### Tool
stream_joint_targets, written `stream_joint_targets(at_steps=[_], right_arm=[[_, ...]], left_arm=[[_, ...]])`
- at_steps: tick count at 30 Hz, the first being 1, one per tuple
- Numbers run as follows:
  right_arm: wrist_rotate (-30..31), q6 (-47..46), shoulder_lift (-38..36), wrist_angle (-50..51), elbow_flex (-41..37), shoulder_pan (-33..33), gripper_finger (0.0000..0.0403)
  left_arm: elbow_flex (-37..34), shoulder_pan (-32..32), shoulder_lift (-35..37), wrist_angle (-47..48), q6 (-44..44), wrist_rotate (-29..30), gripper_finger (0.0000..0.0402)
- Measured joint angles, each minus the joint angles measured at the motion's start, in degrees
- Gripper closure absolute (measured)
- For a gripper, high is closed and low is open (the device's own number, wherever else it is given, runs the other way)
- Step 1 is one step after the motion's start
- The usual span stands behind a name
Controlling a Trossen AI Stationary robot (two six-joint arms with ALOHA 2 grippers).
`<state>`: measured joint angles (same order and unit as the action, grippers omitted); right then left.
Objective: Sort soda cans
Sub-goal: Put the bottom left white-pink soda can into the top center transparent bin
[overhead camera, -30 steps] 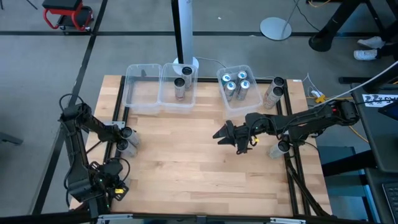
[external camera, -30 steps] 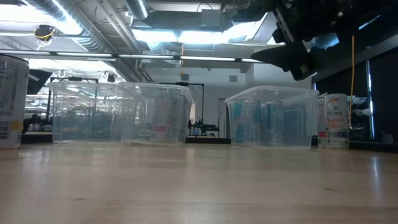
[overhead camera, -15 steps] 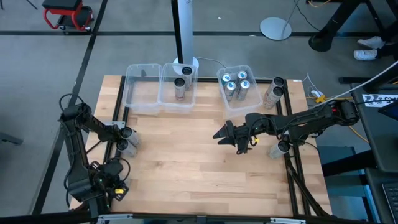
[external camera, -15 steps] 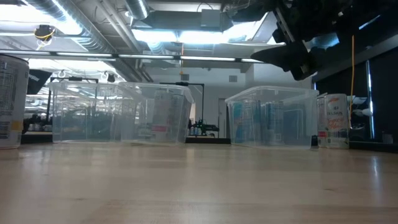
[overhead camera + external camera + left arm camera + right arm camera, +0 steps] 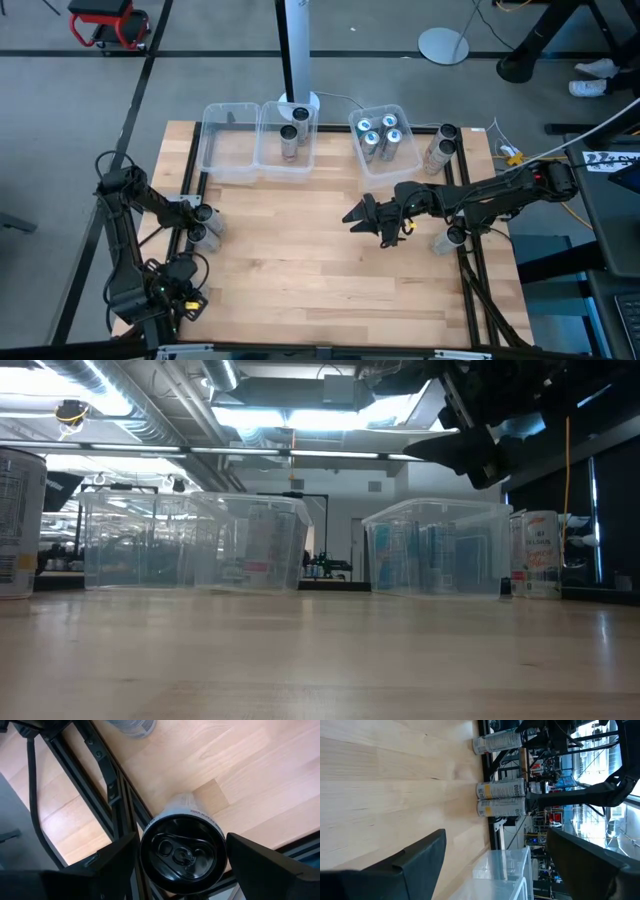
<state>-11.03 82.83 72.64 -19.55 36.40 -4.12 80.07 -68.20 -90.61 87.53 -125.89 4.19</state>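
Observation:
At the table's left edge stands a soda can (image 5: 182, 855) with a black top and a pale body, beside a black frame rail. My left gripper (image 5: 200, 222) points straight down over it, and the can fills the gap between the fingers. Another can (image 5: 207, 212) stands close by, and one can (image 5: 20, 525) shows at the left of the low view. My right gripper (image 5: 360, 216) hangs open and holds nothing, above the table's middle right, pointing toward the left edge. My left gripper has the can's upper wall (image 5: 148, 822), just below the black rim, between its two fingers, one on each side. The fingers come from above, pointing down. The can stands upright with its bottom on the table.
Three clear bins line the far edge. The left one (image 5: 228, 150) holds nothing, the middle one (image 5: 285, 158) has two dark-topped cans, and the right one (image 5: 400, 112) has several blue-topped cans. More cans stand at the right edge (image 5: 440, 150) (image 5: 450, 238). The table's middle is bare wood.

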Motion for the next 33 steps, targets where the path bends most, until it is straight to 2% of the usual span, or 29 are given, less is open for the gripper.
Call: stream_joint_targets(at_steps=[7, 13, 15, 21, 25, 33], right_arm=[[0.0, 0.0, 0.0, 0.0, 0.0, 0.0, 0.0061], [0.0, 0.0, 0.0, 0.0, 0.0, 0.0, 0.0061], [0.0, 0.0, 0.0, 0.0, 0.0, 0.0, 0.0061], [0.0, 0.0, 0.0, 0.1, 0.0, 0.0, 0.0061], [0.0, 0.0, 0.0, 0.1, 0.0, 0.0, 0.0061], [0.0, 0.0, 0.0, 0.1, 0.0, 0.0, 0.0061]], left_arm=[[0.0, 0.0, 0.0, 0.0, -0.9, -0.6, 0.0101], [0.0, 0.0, 0.0, 0.3, -1.2, -0.6, 0.0021], [0.0, 0.0, 0.0, 0.6, -1.0, -0.6, 0.0007], [0.0, 0.0, 0.1, -1.8, 1.8, -0.5, 0.0022], [0.0, -0.1, -1.0, -5.0, 2.9, 2.4, 0.0024], [0.0, 0.4, -4.9, -3.1, 6.0, 2.4, 0.0025]])
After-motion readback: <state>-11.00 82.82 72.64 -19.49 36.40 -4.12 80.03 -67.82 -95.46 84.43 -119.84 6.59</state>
